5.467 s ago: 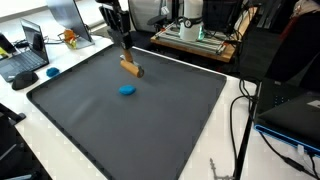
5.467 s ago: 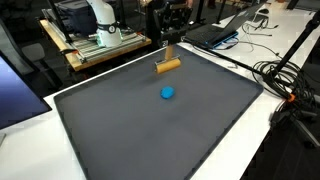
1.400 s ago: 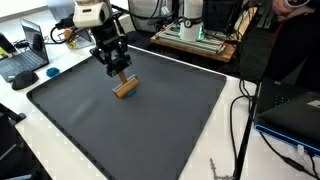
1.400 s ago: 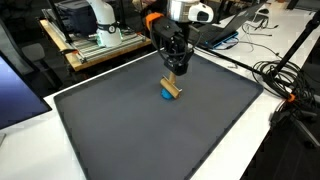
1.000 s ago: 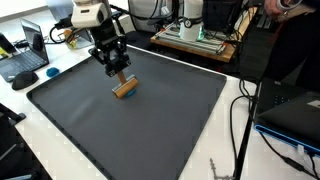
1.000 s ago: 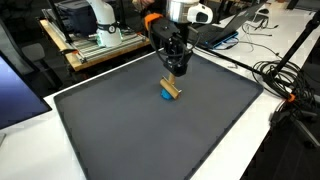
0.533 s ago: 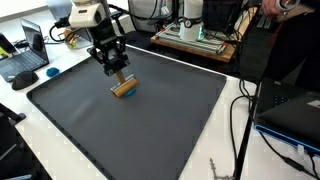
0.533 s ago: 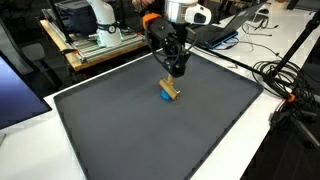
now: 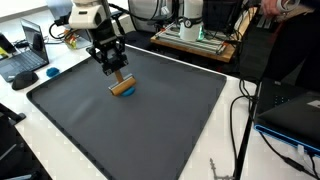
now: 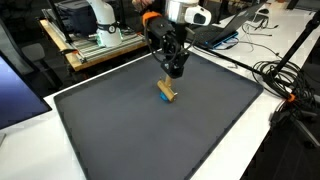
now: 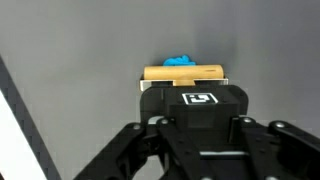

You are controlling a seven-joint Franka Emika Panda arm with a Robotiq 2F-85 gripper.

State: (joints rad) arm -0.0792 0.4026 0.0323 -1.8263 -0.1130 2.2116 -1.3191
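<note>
– Dark mat [image 9: 170, 120] over a white worktop [image 9: 45, 145], lab clutter all round. My hand [image 9: 118, 75] is clenched on the top of the wooden roller [image 9: 121, 86], as far as I can judge, and the roller hangs just under the fingertips, low over the mat.

– And the blue lump?

– It sits right against the roller, on the far side from the hand in the wrist view [image 11: 181, 61], with only its top peeking over the wood. In an exterior view a sliver of it [image 10: 161, 88] shows at the roller's edge.

– What worries you?

– The roller hides most of the lump from my wrist camera. If I press down I could squash it or pinch it under the wood. The grip looks narrow too, so a sideways drag on the mat might twist the roller between the fingers.

– Anything in the way?

– A laptop [image 9: 25, 60] and mouse [image 9: 52, 72] lie well off to one side of the hand, beyond the mat. Cables [image 10: 290, 80] trail off the other side, well apart.
</note>
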